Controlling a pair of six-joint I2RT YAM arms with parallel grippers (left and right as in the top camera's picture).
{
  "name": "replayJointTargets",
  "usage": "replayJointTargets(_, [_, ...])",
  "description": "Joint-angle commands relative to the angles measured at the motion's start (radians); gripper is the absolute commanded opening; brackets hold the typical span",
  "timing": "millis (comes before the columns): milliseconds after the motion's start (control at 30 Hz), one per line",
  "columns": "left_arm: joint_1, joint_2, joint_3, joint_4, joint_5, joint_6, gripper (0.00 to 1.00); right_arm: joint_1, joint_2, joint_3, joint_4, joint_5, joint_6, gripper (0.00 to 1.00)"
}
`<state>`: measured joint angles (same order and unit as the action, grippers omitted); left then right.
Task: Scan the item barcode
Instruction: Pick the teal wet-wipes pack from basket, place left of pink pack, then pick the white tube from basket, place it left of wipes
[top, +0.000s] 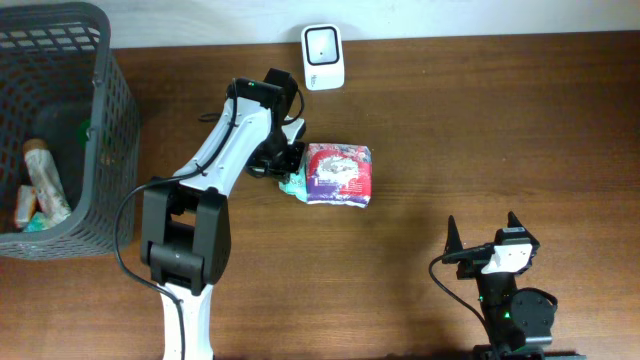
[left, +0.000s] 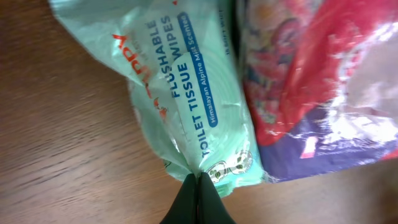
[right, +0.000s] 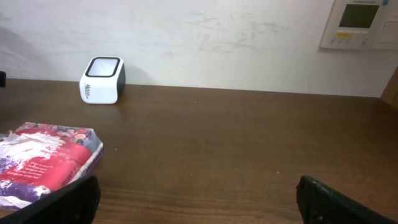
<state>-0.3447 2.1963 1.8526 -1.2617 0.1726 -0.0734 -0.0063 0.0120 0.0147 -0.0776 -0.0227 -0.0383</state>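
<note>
Two soft packets lay touching just left of centre in the overhead frame: a pale green wipes pack (top: 293, 184) and, against its right side, a red-and-purple packet (top: 340, 172). The left gripper (left: 198, 185) had its jaws pressed fully together, tips meeting right at the crimped end seam of the wipes pack. Whether a fold of film was caught between them could not be told from the wrist view. The right gripper (top: 483, 235) sat at the lower right with its jaws spread wide and held nothing.

The wipes pack seemed to be the item in hand, and the step looked like setting it down and leaving it beside the red-and-purple packet, before going to the crate for the next item. No barcode showed on the printed face turned up, so it probably sat underneath.

A pinch on a thin seam would likely be weak, and the limp pack would dangle and swing if lifted again. A deeper bite across the body would probably serve better. The gripper's retreat ought to be slow and angled away from the neighbouring packet so that it was not dragged along. At the scanner, the next item's coded face would need turning toward the window and holding flat and steady, since crinkled glossy film could spoil a read.
</note>
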Motion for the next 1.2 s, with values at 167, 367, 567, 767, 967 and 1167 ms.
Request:
replayJointTargets(167, [0.018,-0.022,0.112,-0.092,0.171,0.014,0.58,0.005,-0.007,-0.009,-0.001,0.009,-0.006,0.99])
replayJointTargets(367, [0.183,-0.022,0.737,-0.369,0.093,0.014,0.99,0.005,-0.007,-0.009,-0.001,0.009,-0.006,0.99])
replayJointTargets(567, [0.504,-0.085,1.147,-0.426,0.071,-0.013,0.99,0.005,-0.007,-0.009,-0.001,0.009,-0.006,0.99])
replayJointTargets(767, [0.764,-0.114,0.994,-0.426,-0.154,-0.039,0.99,0.005,-0.006,-0.009,-0.001,0.009,-0.006,0.99])
replayJointTargets(967, [0.791,-0.114,0.524,-0.398,-0.684,-0.309,0.99,0.005,-0.007,-0.009,-0.001,0.009,-0.006,0.99])
replayJointTargets(1167, [0.906,-0.113,0.272,-0.157,-0.460,-0.132,1.00,0.005,-0.007,-0.009,-0.001,0.009,-0.006,0.99])
